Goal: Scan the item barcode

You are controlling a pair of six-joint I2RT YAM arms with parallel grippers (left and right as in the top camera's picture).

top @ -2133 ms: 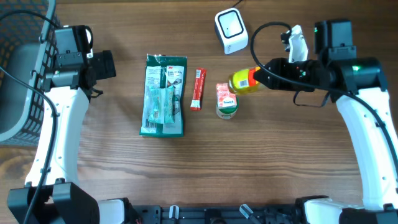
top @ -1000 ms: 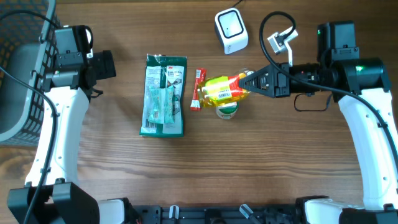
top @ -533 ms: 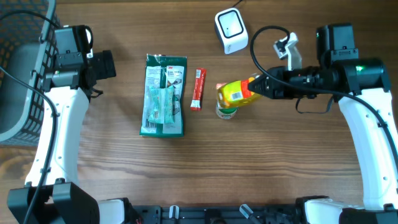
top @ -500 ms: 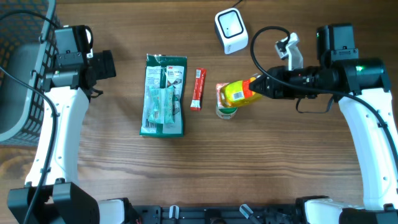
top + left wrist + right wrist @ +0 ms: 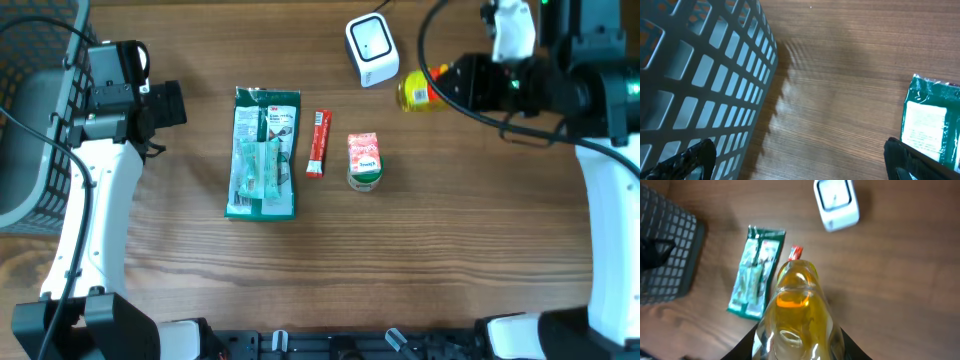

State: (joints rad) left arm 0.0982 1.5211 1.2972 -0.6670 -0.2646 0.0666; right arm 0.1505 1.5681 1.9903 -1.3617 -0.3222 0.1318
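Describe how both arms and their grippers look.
Both have white tubular links and black joint housings. The left arm ends in a black left gripper, with thin black cables looping beside it. The right arm has a black right gripper, a looping black cable and a green light.

I see a yellow bottle (image 5: 417,90), white scanner (image 5: 372,47), green packet (image 5: 264,152), red stick (image 5: 318,143), red-and-green carton (image 5: 364,160), grey lattice basket (image 5: 25,150), and a brown wood-grain surface (image 5: 400,260).
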